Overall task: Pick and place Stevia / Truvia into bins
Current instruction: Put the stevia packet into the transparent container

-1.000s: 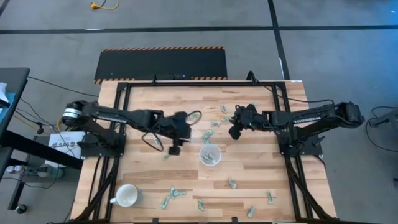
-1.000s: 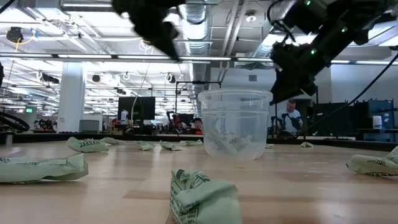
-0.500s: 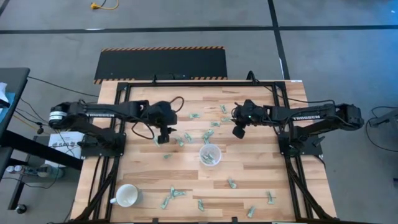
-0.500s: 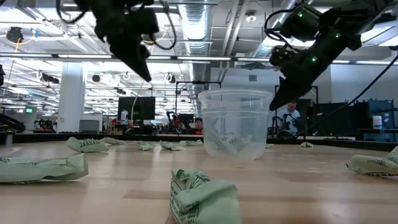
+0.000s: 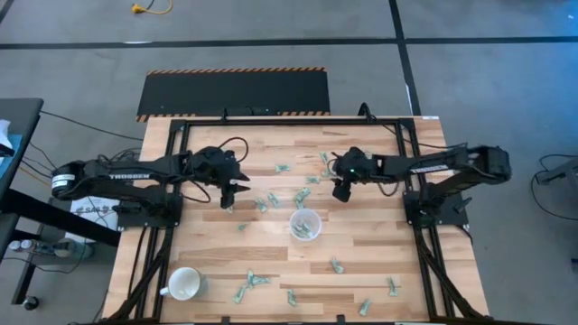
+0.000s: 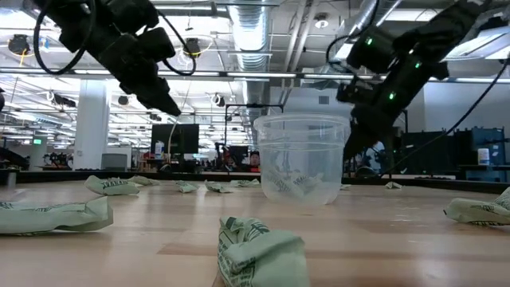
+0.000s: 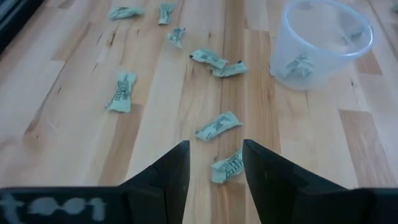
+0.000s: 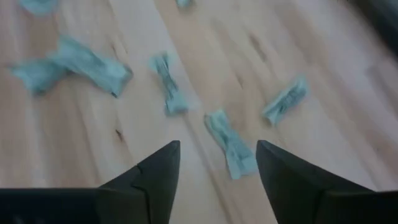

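1. The pale wooden plank desk [image 5: 208, 253] carries everything, framed by black rails.
2. The left arm's tool [image 5: 228, 200] hangs over the desk's left-centre part, well left of the cup. In the left wrist view its 2 dark fingers [image 7: 168, 180] stand apart with nothing between them, above a crumpled sachet [image 7: 227, 167].
3. The right arm's tool [image 5: 340, 192] hangs up and to the right of the cup. In the right wrist view its fingers [image 8: 155, 174] are spread wide and empty over loose sachets [image 8: 231, 143].
4. A white handled mug [image 5: 184, 284] stands near the desk's front-left corner.
5. The small round clear plastic cup [image 5: 305, 225] stands upright near the desk's middle, holding a few sachets.
6. Small pale green and white paper sachets [image 5: 302, 194] lie scattered beyond the cup and along the front edge [image 5: 251, 283].
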Available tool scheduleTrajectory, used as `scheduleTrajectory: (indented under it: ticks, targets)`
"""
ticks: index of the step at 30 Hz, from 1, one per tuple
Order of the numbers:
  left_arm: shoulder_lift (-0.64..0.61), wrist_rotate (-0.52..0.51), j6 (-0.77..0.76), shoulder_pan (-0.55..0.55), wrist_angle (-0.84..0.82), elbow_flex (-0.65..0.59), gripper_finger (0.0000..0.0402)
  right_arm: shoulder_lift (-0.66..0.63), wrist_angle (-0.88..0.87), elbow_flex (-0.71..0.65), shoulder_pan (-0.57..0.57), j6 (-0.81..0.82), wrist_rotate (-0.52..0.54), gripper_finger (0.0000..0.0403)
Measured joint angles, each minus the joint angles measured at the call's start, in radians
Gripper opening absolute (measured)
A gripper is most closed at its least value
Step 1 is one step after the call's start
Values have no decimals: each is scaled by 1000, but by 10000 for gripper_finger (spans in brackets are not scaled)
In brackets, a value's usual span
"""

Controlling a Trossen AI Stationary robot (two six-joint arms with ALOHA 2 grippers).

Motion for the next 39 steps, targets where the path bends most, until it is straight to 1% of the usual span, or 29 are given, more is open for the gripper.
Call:
scheduleTrajectory:
  ticks: [3, 6, 11, 14, 18, 22, 24, 27, 35, 37, 39]
  targets:
    - [-21, 0, -14, 0, 28, -24, 137, 63, 2, 24, -28, -18, -8, 209]
    - [-24, 0, -14, 0, 32, -26, 137, 116, 11, 57, -57, -26, -19, 200]
    - [-24, 0, -14, 0, 34, -26, 137, 205, 4, 92, -113, -32, -108, 185]
    - [-24, 0, -14, 0, 33, -26, 137, 258, -10, 111, -134, -31, -123, 179]
    - [-24, 0, -14, 0, 33, -26, 137, 296, -12, 130, -142, -24, -127, 173]
    - [-24, 0, -18, 0, 33, -26, 137, 305, -19, 144, -142, -24, -126, 161]
    - [-24, 0, -19, 0, 32, -26, 137, 298, -21, 145, -141, -24, -127, 149]
    - [-24, 0, -21, 0, 26, -26, 137, 281, -31, 143, -141, -24, -127, 119]
    - [-23, 0, -27, 0, 26, -26, 137, 268, -45, 141, -141, -24, -112, 15]
    - [-23, 0, -27, 0, 26, -26, 137, 267, -45, 142, -132, -24, -112, 5]
    - [-23, -1, -27, 0, 26, -26, 137, 267, -50, 144, -118, -17, -113, 10]
